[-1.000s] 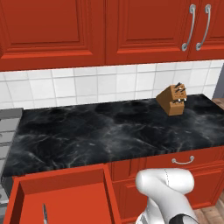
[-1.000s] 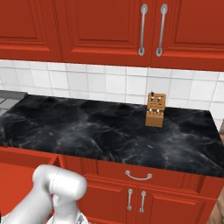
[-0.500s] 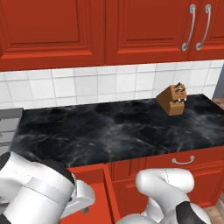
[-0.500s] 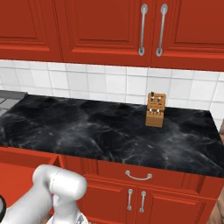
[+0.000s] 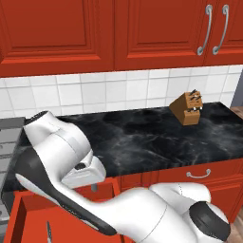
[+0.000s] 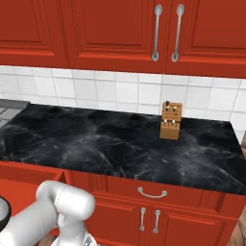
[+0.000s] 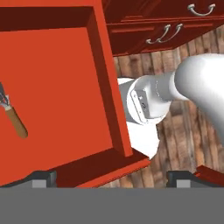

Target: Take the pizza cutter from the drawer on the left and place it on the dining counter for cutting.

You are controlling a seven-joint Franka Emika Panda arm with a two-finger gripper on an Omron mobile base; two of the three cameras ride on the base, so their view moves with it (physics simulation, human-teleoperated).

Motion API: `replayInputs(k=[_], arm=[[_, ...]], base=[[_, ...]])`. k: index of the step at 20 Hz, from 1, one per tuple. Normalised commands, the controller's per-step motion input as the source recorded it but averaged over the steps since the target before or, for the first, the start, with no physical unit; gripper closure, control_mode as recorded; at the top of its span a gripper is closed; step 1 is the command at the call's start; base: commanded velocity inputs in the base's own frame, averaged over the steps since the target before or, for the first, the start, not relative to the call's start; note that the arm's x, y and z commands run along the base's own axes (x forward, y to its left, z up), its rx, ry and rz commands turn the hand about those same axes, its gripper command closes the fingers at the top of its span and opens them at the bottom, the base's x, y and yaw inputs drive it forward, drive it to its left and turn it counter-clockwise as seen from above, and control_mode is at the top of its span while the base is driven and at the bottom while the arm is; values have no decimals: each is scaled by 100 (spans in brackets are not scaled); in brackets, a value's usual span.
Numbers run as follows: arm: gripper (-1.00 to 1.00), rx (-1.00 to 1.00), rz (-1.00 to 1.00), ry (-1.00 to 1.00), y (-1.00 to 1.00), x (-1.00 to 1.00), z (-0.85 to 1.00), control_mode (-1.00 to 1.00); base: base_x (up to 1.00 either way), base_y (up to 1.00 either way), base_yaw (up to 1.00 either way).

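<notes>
The drawer (image 7: 57,87) stands pulled open, its plain red inside facing the hand camera from above. The pizza cutter (image 7: 14,119) lies in it at the left edge of the hand view, brown handle in sight and the silver wheel (image 7: 2,99) partly cut off. In the left base view the cutter (image 5: 48,230) is a thin sliver in the drawer (image 5: 28,213), below my arm. My gripper (image 7: 111,179) hangs open above the drawer's right front corner, well to the right of the cutter, with nothing between its fingertips (image 7: 43,178). The dining counter is out of view.
A black marble counter (image 5: 156,137) under red wall cupboards (image 5: 156,28) carries a wooden knife block (image 5: 189,108). More red drawers and doors with silver handles (image 6: 152,193) sit below it. A grey stove edge (image 5: 8,142) is at the left. My arm (image 5: 66,161) arches over the drawer.
My arm has swung up and in over the open drawer, now covering much of it in the left base view. The cutter, counter and knife block have not moved.
</notes>
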Motion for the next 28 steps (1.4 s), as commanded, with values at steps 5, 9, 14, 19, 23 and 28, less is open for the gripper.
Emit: replayInputs(k=[5, 9, 14, 19, 23, 28], arm=[[-100, 8, 4, 4, 0, 32, -62, -100], [-100, 11, 21, 0, 0, 0, -77, -100], [-100, 27, 12, 0, 2, -1, -42, -100], [-100, 18, 0, 0, 32, -5, -47, -100], [-100, 0, 0, 0, 29, 0, -21, -100], [-100, 0, 0, 0, 17, 0, -23, -100]], base=[[0, 0, 0], [0, 0, 0], [0, 0, 0], [0, 0, 0], [0, 0, 0], [0, 0, 0]])
